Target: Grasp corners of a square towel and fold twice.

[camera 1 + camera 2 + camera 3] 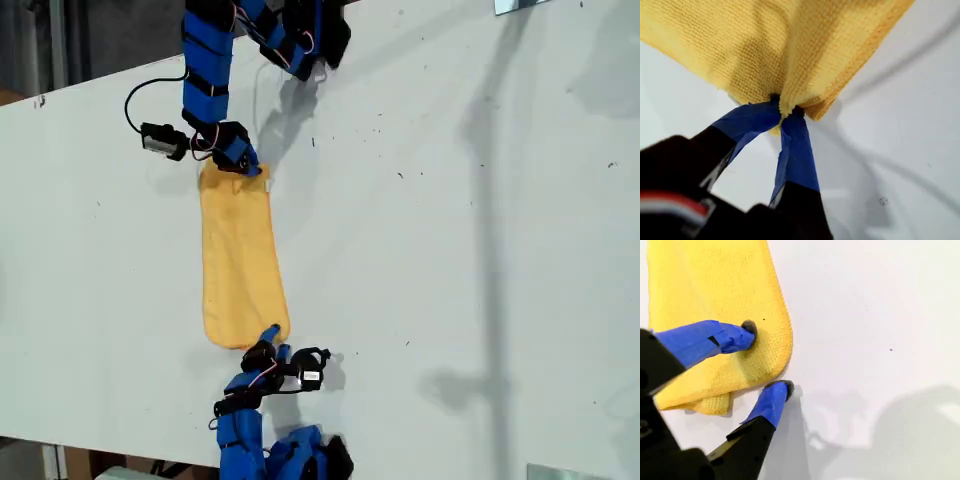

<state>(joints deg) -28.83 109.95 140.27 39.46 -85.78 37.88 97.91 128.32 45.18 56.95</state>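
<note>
exterior view: the yellow-orange towel [240,265] lies on the white table [450,250] as a long narrow strip, folded lengthwise, running between the two blue arms. my first gripper [248,168] sits at the towel's far end, closed on the cloth at that edge. my second gripper [270,335] sits at the towel's near end, at the corner on the exterior view's right side of the strip.

first wrist view: my first gripper [785,110] is pinched tight on the towel [790,45]. both blue-taped fingers [795,150] meet at a bunched bit of the edge, just beside a corner [815,107]. the cloth creases and spreads away from the pinch, and more than one layer shows at the corner.

second wrist view: my second gripper [767,358] is spread apart and holds nothing. one taped finger [725,337] presses its dark tip onto the top of the towel [715,285]. the other finger [771,402] rests on the bare table, just off the towel's rounded corner [782,355], so the corner lies between the two. a lower layer of the towel pokes out beneath the upper one at the edge beside that corner.
</note>
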